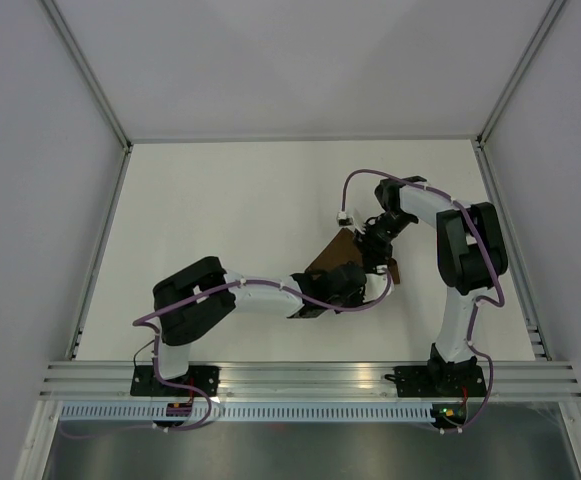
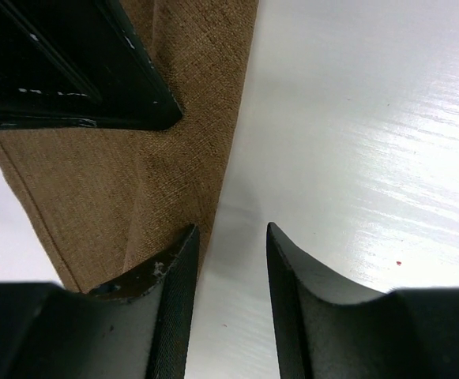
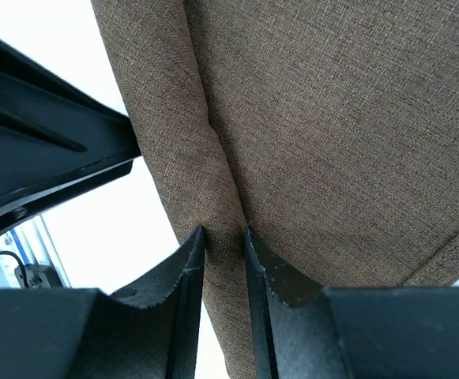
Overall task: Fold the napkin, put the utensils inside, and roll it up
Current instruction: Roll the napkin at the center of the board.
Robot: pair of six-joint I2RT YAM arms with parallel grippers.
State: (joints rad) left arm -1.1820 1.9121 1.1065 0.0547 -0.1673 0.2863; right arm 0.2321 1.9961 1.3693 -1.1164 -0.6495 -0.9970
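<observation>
The brown napkin (image 1: 332, 254) lies mid-table, partly rolled, with both arms over it. In the right wrist view my right gripper (image 3: 224, 233) is shut on a rolled ridge of the napkin (image 3: 336, 118), and both fingers press the cloth. My left gripper (image 2: 231, 237) stands open at the cloth's long edge. Its left fingertip (image 2: 183, 245) overlaps the napkin (image 2: 126, 181), and only bare table shows between the jaws. From above, the left gripper (image 1: 347, 284) sits just in front of the right gripper (image 1: 374, 250). The utensils are hidden.
The white table (image 1: 230, 210) is walled by grey panels, with a metal rail (image 1: 310, 378) along the near edge. A black part of the right gripper (image 2: 71, 63) crosses the left wrist view's top left. The left arm's dark body (image 3: 39, 158) fills the right wrist view's left side.
</observation>
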